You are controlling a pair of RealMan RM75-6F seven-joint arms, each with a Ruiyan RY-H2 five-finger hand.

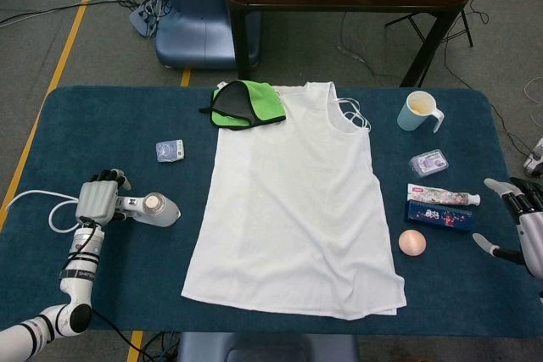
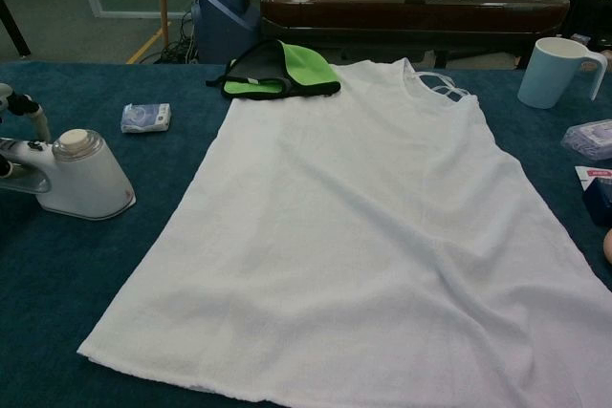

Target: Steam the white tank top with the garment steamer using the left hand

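The white tank top (image 1: 297, 201) lies flat in the middle of the blue table, neck toward the far edge; the chest view shows it (image 2: 382, 226) filling the foreground. The white garment steamer (image 1: 157, 208) stands on the table to its left, seen up close in the chest view (image 2: 81, 179). My left hand (image 1: 96, 199) holds the steamer's handle, and one of its fingers (image 2: 36, 119) curls over it from above. At the table's right edge my right hand (image 1: 519, 222) holds nothing and has its fingers spread.
A green and black cloth (image 1: 248, 104) overlaps the tank top's far left corner. A small packet (image 1: 170, 150) lies beyond the steamer. Right of the shirt are a mug (image 1: 418, 112), a plastic packet (image 1: 428, 163), a tube (image 1: 443, 197), a blue box (image 1: 439, 215) and a round pink object (image 1: 413, 242).
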